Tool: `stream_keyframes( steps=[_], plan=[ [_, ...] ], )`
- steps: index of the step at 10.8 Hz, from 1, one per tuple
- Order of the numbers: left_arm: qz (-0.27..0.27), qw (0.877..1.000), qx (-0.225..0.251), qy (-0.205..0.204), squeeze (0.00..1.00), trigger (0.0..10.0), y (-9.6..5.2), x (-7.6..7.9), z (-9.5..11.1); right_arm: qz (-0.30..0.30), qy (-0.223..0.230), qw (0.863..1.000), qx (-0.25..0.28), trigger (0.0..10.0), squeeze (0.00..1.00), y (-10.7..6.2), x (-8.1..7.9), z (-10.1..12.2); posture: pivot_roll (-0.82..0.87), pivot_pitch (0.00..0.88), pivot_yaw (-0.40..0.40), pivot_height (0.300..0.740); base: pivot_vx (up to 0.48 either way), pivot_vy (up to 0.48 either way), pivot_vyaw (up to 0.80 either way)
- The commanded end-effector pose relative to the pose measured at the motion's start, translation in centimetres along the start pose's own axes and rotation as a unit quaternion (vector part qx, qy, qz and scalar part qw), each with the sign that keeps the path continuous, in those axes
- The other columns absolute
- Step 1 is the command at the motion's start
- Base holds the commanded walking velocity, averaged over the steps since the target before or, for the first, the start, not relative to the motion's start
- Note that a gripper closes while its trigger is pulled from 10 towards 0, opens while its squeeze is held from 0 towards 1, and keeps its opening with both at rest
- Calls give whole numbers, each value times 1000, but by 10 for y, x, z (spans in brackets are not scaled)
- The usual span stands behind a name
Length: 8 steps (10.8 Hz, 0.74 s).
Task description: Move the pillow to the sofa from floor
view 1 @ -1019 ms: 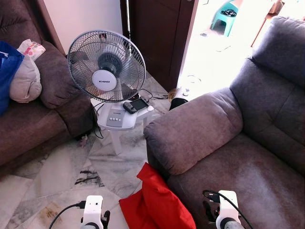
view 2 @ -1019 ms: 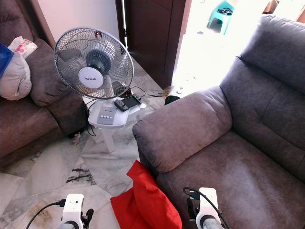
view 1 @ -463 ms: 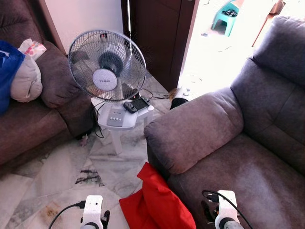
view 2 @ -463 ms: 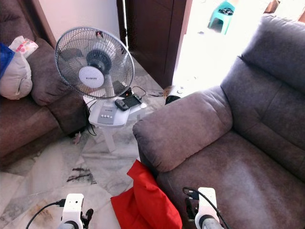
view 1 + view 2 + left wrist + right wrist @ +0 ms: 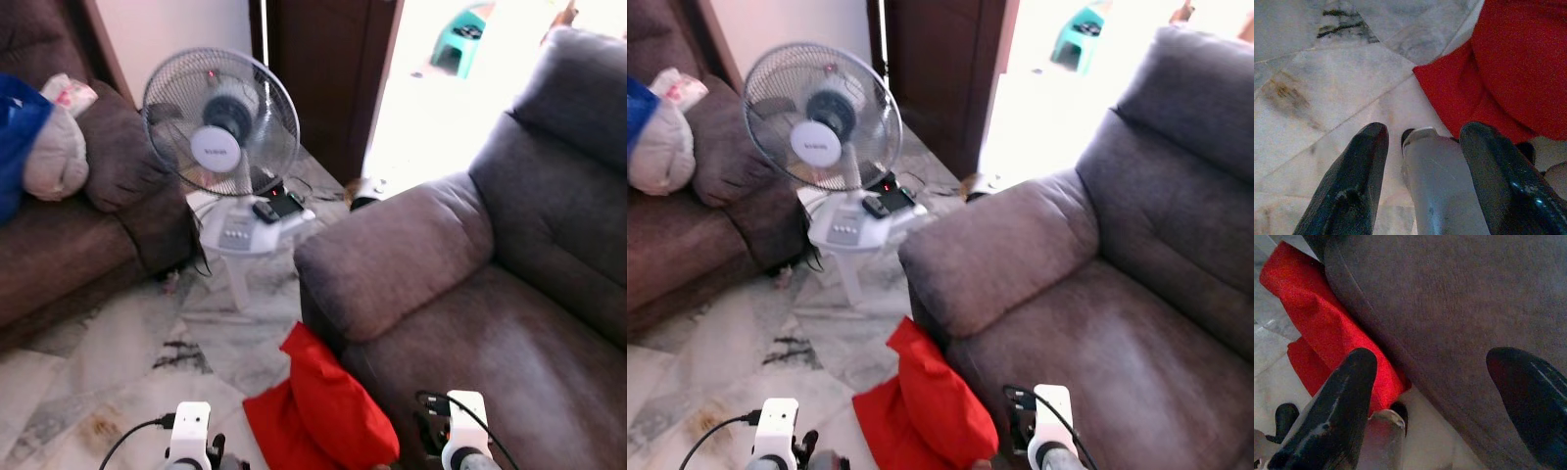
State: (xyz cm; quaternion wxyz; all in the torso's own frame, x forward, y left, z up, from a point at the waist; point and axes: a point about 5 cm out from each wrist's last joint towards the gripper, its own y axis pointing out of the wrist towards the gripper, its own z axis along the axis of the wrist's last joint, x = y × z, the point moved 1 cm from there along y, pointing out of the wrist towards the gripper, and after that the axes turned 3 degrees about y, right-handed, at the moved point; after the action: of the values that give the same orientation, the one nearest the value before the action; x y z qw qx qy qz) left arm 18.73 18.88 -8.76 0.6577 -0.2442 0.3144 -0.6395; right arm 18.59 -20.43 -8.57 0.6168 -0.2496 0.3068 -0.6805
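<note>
Daylight pours through doorway [image 5: 431, 88] at upper centre-right of head views, blown out to white glare; sofa [image 5: 509, 255] lit softly from that side; left part of room dimmer; head views slightly motion-blurred, fan [image 5: 220, 122] soft-edged; wrist views evenly lit, black fingers [image 5: 1347, 191] in foreground blurred

Open marble floor [image 5: 118, 343] left of pillow [image 5: 323, 406]; sofa armrest [image 5: 392, 264] seemingly pressed against its right.
</note>
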Motion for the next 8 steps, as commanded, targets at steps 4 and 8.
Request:
stream_keyframes(
  steps=[4,8],
  plan=[
    [3,1000,-12,4,0,10000,-1,1,-5,10,9,1000,8,10000,0,-1,0,1,40,47,-57,668,0,0,0],
    [19,1000,17,9,0,10000,-2,-1,0,7,4,999,46,10000,0,-2,1,7,37,50,-56,628,0,0,0]
  ],
)
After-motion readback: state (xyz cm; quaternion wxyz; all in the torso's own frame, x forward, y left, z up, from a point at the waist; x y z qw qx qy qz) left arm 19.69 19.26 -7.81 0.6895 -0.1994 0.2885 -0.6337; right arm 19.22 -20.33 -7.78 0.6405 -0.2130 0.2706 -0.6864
